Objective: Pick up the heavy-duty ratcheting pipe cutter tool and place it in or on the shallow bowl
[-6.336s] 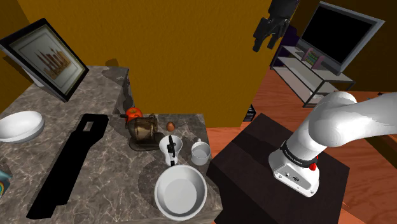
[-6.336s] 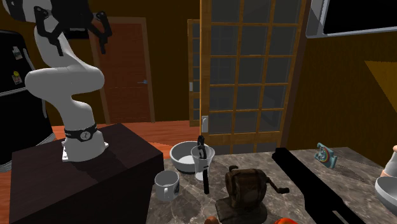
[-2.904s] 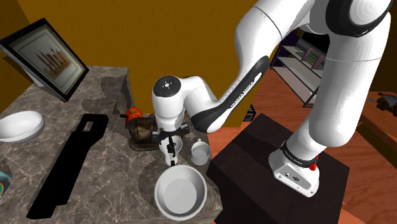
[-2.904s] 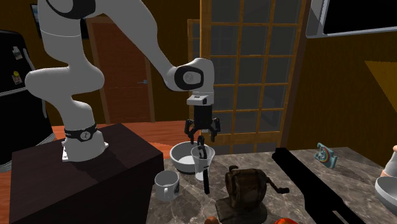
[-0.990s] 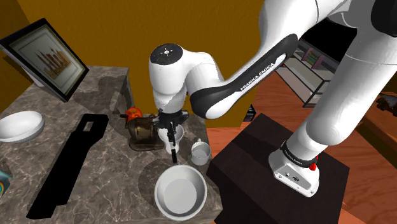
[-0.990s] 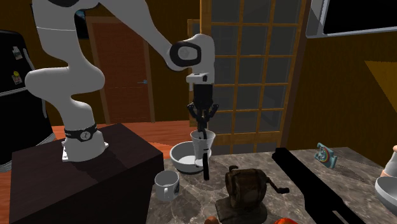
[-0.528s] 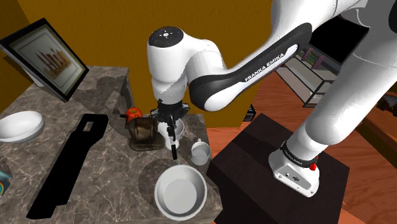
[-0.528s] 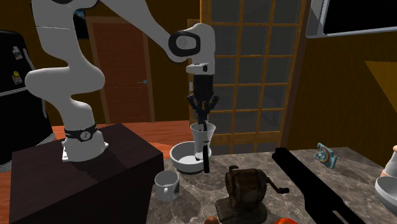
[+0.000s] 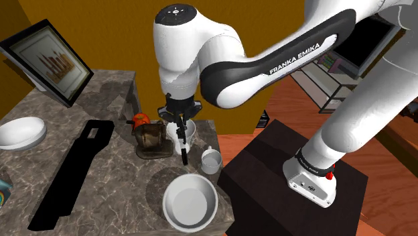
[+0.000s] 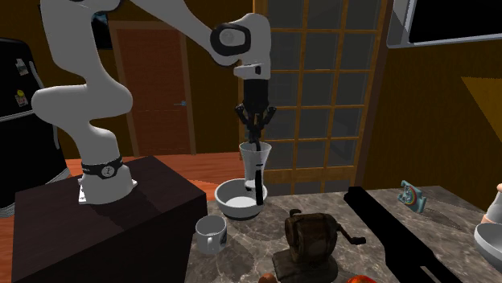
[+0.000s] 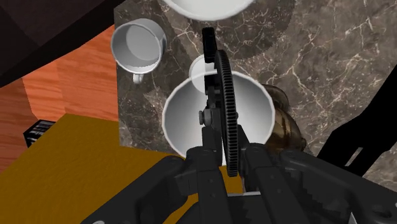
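Note:
The pipe cutter (image 9: 183, 149) is a black tool with a toothed wheel (image 11: 226, 114) and a white cup-shaped part (image 10: 256, 156). It hangs upright in the air, with my gripper (image 9: 177, 115) (image 10: 256, 131) (image 11: 222, 159) shut on its upper end. The shallow bowl (image 9: 190, 203) (image 10: 229, 193) is white and round and stands on the marble counter near its front edge. The tool's lower tip hangs above the counter just beyond the bowl (image 11: 207, 5), between the mug and the grinder.
A white mug (image 9: 212, 161) (image 11: 139, 46) stands beside the bowl near the counter's edge. A brown grinder (image 9: 151, 137) (image 10: 312, 237), a red item (image 9: 140, 119), a long black object (image 9: 74, 167), another white bowl (image 9: 20, 132) and a framed picture (image 9: 47, 60) share the counter.
The arm has risen over the last second, lifting the pipe cutter and its white cup part higher above the counter. The grip has stayed shut.

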Robot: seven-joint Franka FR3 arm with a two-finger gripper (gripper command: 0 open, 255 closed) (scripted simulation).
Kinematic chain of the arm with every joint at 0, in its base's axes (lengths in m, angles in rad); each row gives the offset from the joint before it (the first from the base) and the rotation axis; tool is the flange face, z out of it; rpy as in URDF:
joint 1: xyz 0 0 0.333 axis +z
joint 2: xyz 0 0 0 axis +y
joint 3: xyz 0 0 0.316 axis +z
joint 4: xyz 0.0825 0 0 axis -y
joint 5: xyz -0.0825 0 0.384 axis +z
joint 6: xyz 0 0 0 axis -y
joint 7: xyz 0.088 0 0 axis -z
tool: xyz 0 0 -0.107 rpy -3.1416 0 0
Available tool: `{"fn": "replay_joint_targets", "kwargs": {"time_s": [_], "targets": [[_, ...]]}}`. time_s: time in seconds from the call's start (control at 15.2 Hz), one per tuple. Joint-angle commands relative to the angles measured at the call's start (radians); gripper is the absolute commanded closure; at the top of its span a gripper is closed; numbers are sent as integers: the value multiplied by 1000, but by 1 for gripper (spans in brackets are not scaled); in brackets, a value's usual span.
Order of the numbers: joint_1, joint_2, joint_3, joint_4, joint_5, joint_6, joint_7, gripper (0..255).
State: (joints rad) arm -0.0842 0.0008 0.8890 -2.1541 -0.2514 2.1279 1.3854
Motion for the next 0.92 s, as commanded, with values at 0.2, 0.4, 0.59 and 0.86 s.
{"fn": "replay_joint_targets", "kwargs": {"time_s": [0.2, 0.4, 0.59, 0.86], "targets": [[47, -137, 28, -7, 136, -79, -13, 255], [84, -204, 36, 7, 200, -140, -7, 255], [121, -258, 45, 34, 250, -206, 10, 255], [151, -292, 60, 58, 283, -256, 39, 255]]}}
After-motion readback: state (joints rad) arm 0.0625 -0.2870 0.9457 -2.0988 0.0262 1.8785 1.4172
